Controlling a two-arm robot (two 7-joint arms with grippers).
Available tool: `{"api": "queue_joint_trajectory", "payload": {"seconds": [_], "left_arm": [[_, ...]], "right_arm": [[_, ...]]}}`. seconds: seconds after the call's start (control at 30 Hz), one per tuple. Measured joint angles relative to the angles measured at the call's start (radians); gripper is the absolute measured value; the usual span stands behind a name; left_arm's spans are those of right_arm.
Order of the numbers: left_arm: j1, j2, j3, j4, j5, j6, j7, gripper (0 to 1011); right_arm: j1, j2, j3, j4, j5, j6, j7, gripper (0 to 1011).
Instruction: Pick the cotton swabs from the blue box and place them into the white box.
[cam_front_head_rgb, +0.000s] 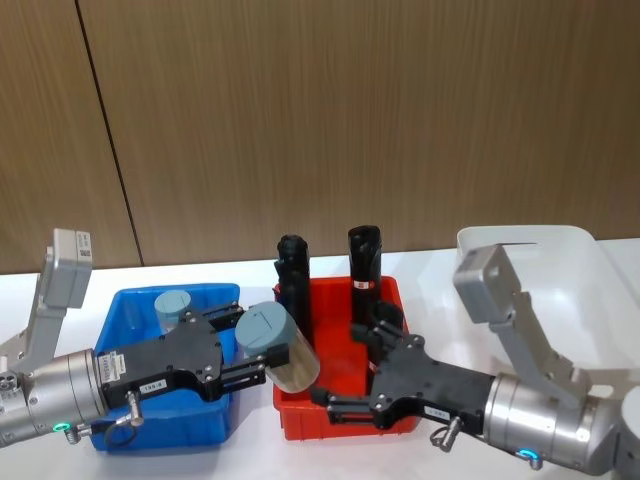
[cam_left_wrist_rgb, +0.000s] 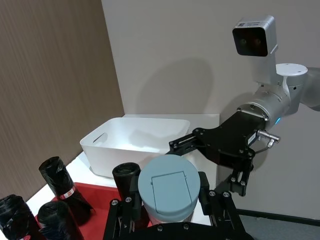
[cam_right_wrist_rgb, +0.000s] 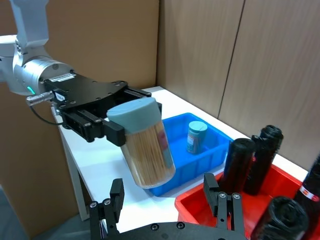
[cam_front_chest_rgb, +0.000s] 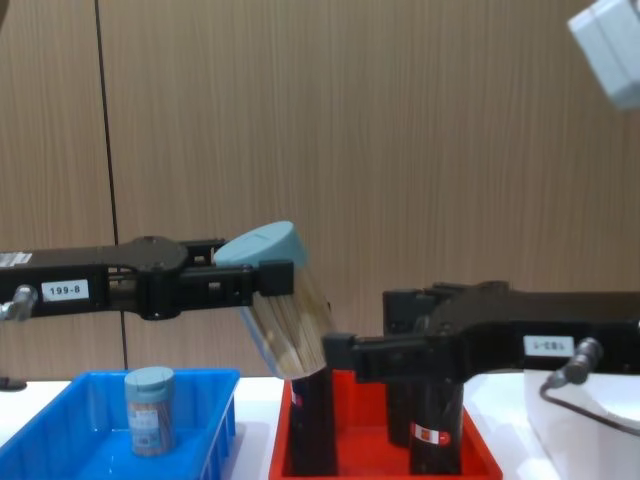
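White plastic at the right edge is the white box (cam_front_head_rgb: 590, 262), the goal; the blue box (cam_front_head_rgb: 112, 312) is set lower left. The tilted cotton swabs jar (cam_front_head_rgb: 274, 345), pinched near its lid by the left gripper (cam_front_head_rgb: 258, 346), is best released only once clamped by the right gripper's (cam_front_head_rgb: 346, 366) spread fingers.

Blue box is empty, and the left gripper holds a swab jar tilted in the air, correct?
Not empty: the head view shows one swab jar standing in the blue box. The left gripper does hold a second jar tilted in the air.
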Motion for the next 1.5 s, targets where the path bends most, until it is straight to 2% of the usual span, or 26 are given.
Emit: {"api": "queue_joint_trajectory", "payload": {"seconds": [0.73, 1.3, 1.5], "left_arm": [[0.000, 0.000, 0.000, 0.000, 0.000, 0.000, 0.000, 659], [0.000, 0.000, 0.000, 0.000, 0.000, 0.000, 0.000, 659], [0.000, 0.000, 0.000, 0.000, 0.000, 0.000, 0.000, 660]], "right_arm": [[0.056, -0.053, -0.056, 0.038, -0.066, -0.014, 0.036, 1002], [0.078, -0.074, -0.084, 0.059, -0.116, -0.042, 0.026, 1002], [0.086, -0.080, -0.096, 0.070, -0.149, -0.058, 0.017, 1002]]}}
